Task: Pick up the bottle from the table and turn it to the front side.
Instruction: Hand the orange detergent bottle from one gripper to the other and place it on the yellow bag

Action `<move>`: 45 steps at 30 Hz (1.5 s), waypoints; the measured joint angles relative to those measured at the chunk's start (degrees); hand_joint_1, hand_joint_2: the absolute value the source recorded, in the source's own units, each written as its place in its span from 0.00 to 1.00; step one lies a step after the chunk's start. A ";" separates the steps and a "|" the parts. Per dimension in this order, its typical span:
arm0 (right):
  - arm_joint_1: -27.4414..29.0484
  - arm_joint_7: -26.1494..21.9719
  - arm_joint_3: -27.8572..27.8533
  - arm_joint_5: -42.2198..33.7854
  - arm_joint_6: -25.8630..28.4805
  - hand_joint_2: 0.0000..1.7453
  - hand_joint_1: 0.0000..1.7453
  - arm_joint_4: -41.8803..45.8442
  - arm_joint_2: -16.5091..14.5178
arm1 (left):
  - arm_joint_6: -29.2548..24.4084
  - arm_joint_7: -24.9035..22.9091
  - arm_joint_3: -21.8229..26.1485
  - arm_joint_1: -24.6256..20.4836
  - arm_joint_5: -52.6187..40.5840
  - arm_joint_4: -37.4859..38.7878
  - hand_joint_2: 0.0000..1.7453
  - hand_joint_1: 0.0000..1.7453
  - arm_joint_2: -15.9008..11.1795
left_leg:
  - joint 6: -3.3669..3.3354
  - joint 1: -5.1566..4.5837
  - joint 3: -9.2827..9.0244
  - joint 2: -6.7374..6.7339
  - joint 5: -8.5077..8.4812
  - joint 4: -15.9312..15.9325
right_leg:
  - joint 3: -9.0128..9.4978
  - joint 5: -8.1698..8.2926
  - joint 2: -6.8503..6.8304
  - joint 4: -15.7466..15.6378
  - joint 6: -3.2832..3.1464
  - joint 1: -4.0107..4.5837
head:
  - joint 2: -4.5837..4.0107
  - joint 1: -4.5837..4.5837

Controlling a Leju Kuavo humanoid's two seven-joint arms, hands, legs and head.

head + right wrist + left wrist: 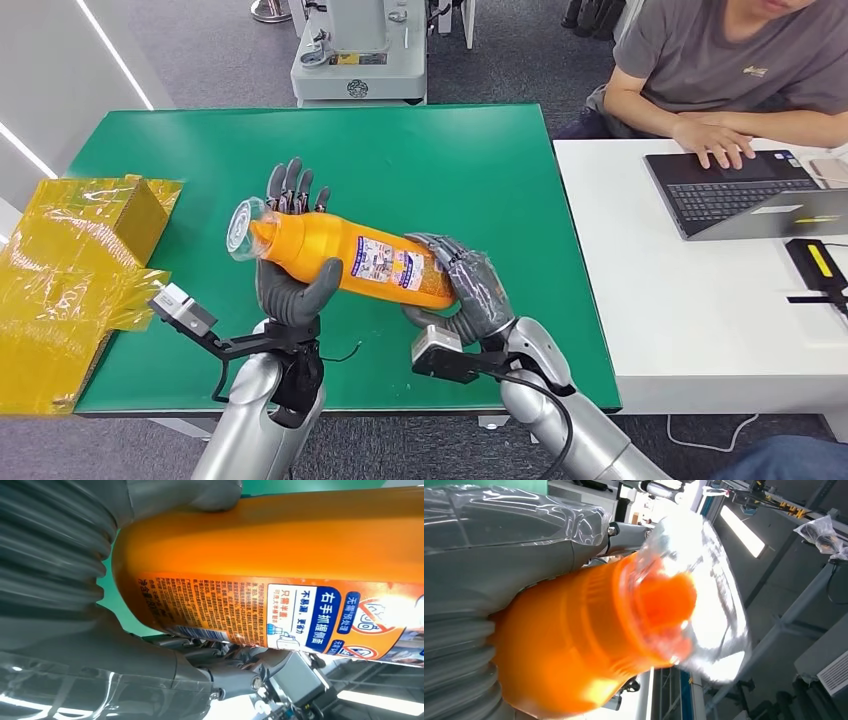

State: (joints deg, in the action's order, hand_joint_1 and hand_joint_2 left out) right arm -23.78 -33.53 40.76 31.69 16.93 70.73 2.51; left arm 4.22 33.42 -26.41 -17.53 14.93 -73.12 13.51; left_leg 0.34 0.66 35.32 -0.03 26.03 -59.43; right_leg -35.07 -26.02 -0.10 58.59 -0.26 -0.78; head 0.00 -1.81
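An orange bottle (345, 257) with a clear cap (240, 229) and a printed label hangs on its side above the green table (450, 160). My left hand (292, 280) is open near the neck, thumb in front, fingers behind. My right hand (468, 292) holds its base end. In the left wrist view the orange bottle (574, 645) and its clear cap (709, 600) loom close. The right wrist view shows the bottle (280, 535) with its text label (260, 612) facing the camera, my right hand (60, 570) wrapped round the base.
Yellow crumpled wrap and a box (70, 270) lie at the table's left end. A white desk (700, 290) stands to the right with a laptop (745, 195); a person (730, 70) sits there typing. A grey machine (360, 50) stands beyond the table.
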 joint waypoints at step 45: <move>3.28 0.34 -5.26 -10.06 8.81 1.00 0.00 4.24 -0.87 | -5.63 0.66 1.35 -0.63 -1.12 1.28 1.00 1.00 0.09 | 0.00 0.00 0.01 0.00 0.00 0.00 | 0.00 0.00 -0.01 0.01 0.00 0.00 | 0.00 0.00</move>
State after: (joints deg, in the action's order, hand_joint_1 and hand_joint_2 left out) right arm -20.51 -33.20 35.50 21.62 25.74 74.98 1.65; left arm -1.41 34.08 -25.06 -18.16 13.81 -71.84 13.60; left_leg 0.34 0.65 35.33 -0.02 26.03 -59.43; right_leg -35.07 -26.02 -0.11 58.59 -0.26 -0.78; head 0.00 -1.81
